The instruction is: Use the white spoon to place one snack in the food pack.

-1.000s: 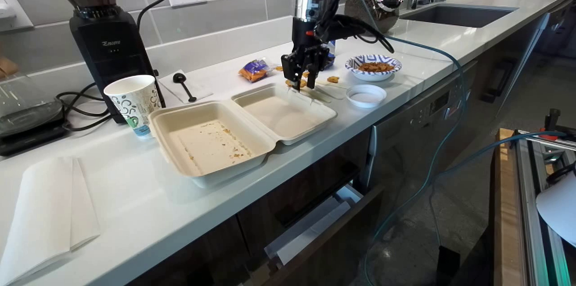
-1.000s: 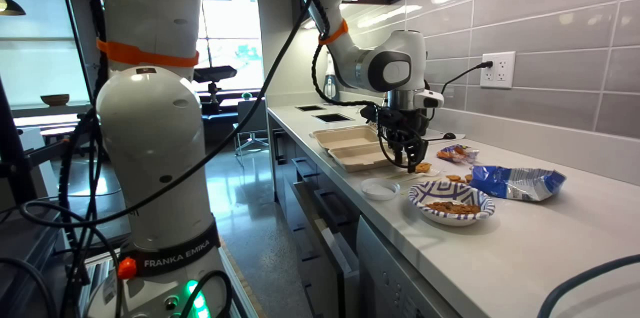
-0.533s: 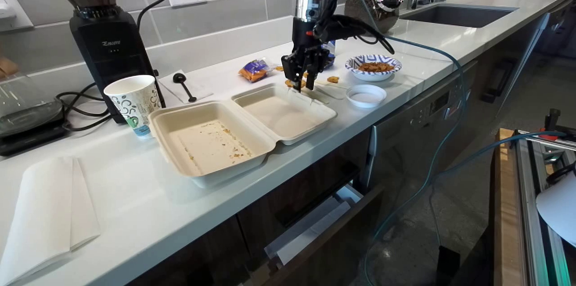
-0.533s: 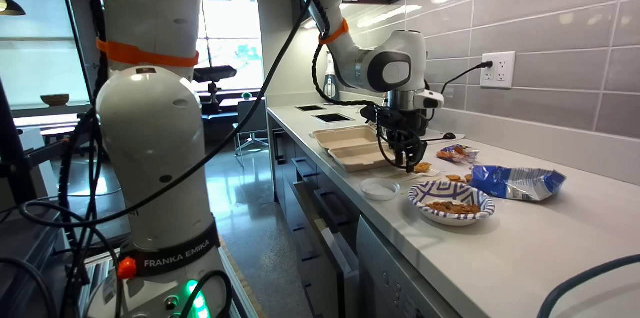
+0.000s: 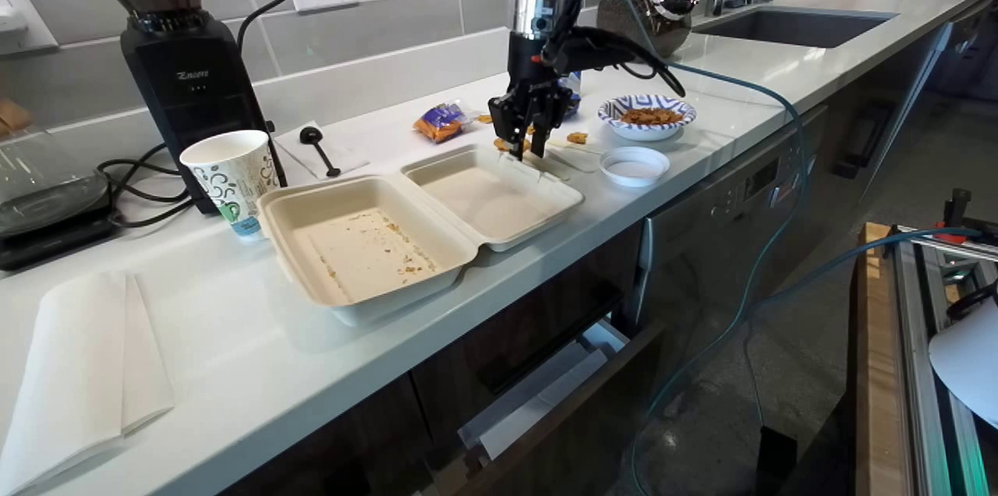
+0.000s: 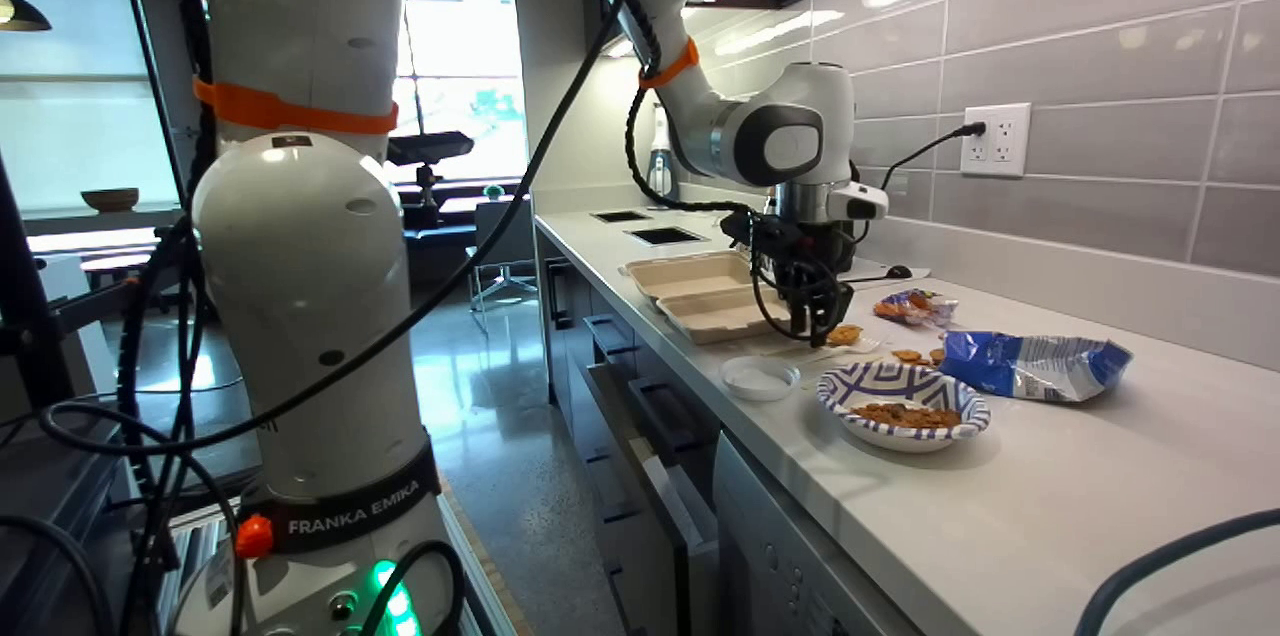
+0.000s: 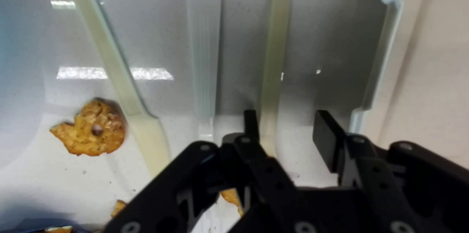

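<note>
Wrist view, left to right: one snack (image 7: 93,139) on the counter (image 7: 66,185); one cream utensil (image 7: 124,90), one white utensil (image 7: 204,50), a second cream utensil (image 7: 275,57); heads hidden or partly so, kinds unclear. Gripper (image 7: 288,134): fingers apart, that last utensil seen between them; whether touching, cannot tell. Far right, edge of the food pack (image 7: 436,79). In an exterior view: one paper cup (image 5: 234,172); the food pack lying open, crumbs (image 5: 408,270) in the half nearer the cup; one orange-and-blue packet (image 5: 440,122); one white dish (image 5: 635,179); one patterned bowl (image 5: 643,132) holding brown bits (image 5: 651,116).
</note>
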`<state>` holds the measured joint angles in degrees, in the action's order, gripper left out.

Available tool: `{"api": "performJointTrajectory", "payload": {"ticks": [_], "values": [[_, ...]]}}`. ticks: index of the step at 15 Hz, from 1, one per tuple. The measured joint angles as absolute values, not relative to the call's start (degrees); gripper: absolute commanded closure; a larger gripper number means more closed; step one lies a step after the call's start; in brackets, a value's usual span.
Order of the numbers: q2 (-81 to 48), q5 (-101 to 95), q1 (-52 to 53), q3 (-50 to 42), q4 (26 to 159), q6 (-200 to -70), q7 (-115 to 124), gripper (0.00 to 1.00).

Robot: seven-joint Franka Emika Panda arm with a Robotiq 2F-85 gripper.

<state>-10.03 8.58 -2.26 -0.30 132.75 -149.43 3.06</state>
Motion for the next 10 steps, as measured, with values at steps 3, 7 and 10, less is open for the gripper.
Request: {"api": "performJointTrajectory", "payload": {"ticks": [3, 7, 10], "values": [[-10.03, 8.67, -2.26, -0.31, 132.76, -149.43, 3.07, 0.56], [-10.03, 8.68, -2.26, -0.34, 132.79, -149.43, 3.07, 0.63], [-10.03, 8.68, -2.26, -0.38, 132.83, -149.43, 3.07, 0.69]]}}
